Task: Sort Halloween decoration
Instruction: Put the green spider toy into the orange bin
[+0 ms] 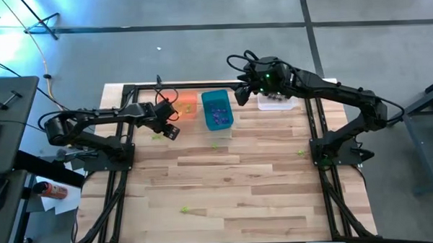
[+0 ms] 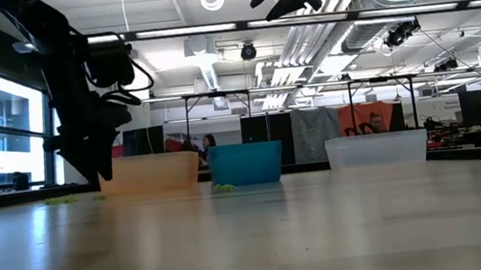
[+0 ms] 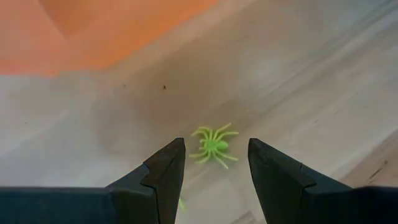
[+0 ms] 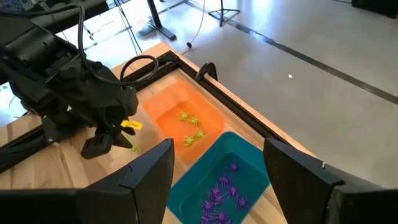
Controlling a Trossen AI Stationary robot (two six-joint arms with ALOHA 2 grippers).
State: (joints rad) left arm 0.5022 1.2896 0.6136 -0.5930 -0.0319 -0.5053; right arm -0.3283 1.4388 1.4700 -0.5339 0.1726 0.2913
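A yellow-green spider trinket (image 3: 214,145) lies on the wooden table just beyond my left gripper's (image 3: 214,180) open fingertips, not touched. My left gripper (image 1: 172,130) is low over the table, by the near side of the orange bin (image 1: 186,107). The orange bin holds a few green spiders (image 4: 189,130). The teal bin (image 1: 217,110) holds several purple spiders (image 4: 221,193). My right gripper (image 1: 241,94) is open and empty, high above the table between the teal bin and the clear bin (image 1: 275,101). More green spiders lie loose on the table (image 1: 214,145).
The three bins stand in a row along the table's far edge (image 2: 246,163). Loose green spiders lie at the right (image 1: 301,153) and near the front (image 1: 185,209). A black frame (image 1: 129,90) runs along the table's edges. The wooden top in the middle is open.
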